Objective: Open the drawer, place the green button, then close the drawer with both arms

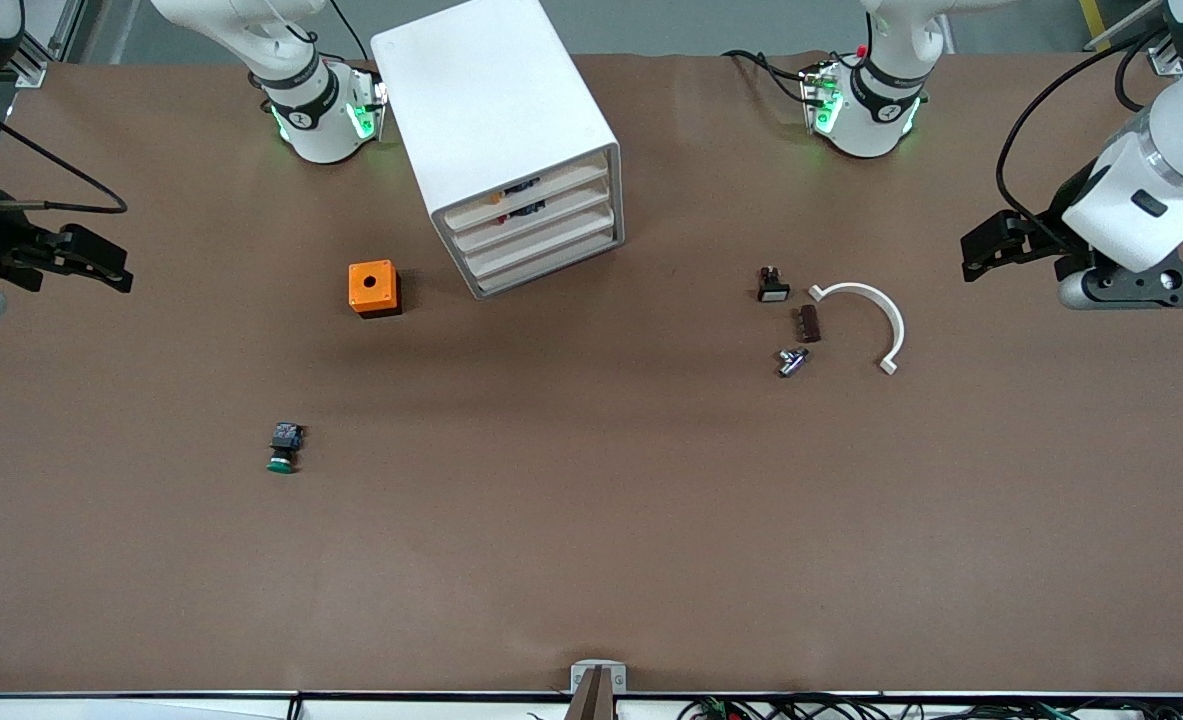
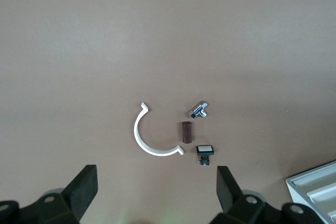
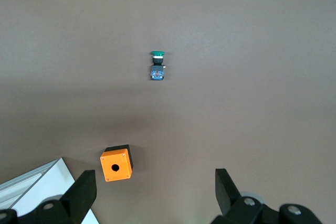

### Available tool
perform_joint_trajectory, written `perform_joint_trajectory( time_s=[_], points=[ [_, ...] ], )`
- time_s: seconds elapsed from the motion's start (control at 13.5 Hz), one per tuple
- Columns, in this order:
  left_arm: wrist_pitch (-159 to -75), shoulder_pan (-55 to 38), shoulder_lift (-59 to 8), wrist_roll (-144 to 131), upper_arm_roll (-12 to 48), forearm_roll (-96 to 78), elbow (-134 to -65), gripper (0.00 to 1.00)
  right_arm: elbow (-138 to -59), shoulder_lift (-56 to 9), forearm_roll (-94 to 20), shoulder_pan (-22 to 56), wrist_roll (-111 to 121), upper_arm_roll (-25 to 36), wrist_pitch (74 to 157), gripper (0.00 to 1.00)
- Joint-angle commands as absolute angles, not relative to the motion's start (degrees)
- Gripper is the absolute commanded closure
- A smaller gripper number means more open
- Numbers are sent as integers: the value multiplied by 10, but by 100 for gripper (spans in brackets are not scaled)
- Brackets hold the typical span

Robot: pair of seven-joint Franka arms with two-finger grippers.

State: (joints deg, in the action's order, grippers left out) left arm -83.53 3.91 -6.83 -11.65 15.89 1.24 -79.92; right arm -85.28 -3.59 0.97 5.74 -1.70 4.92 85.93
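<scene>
The button (image 1: 282,447), with its green cap and black-and-blue body, lies on its side on the brown table, nearer to the front camera than the orange box. It also shows in the right wrist view (image 3: 157,66). The white cabinet (image 1: 496,120) stands between the arm bases. All its drawers are shut, the lower drawers (image 1: 543,243) among them. My right gripper (image 1: 101,268) (image 3: 155,195) is open and empty, held over bare table at the right arm's end. My left gripper (image 1: 986,255) (image 2: 156,195) is open and empty over the left arm's end.
An orange box with a hole (image 1: 373,288) (image 3: 116,164) stands beside the cabinet. Toward the left arm's end lie a black button with white cap (image 1: 773,285) (image 2: 205,152), a brown block (image 1: 809,323), a metal fitting (image 1: 792,360) and a white curved piece (image 1: 876,305).
</scene>
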Motion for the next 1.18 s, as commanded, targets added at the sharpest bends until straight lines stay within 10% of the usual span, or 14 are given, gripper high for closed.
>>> perform_joint_trajectory(
  time_s=[0.0, 1.11],
  points=[
    [-826, 45, -68, -123, 167, 20, -792, 0, -847, -38, 19, 62, -21, 52, 854, 0],
    [-826, 42, -68, -126, 179, 21, -792, 0, -929, -83, 16, 96, -74, 52, 957, 0]
  ],
)
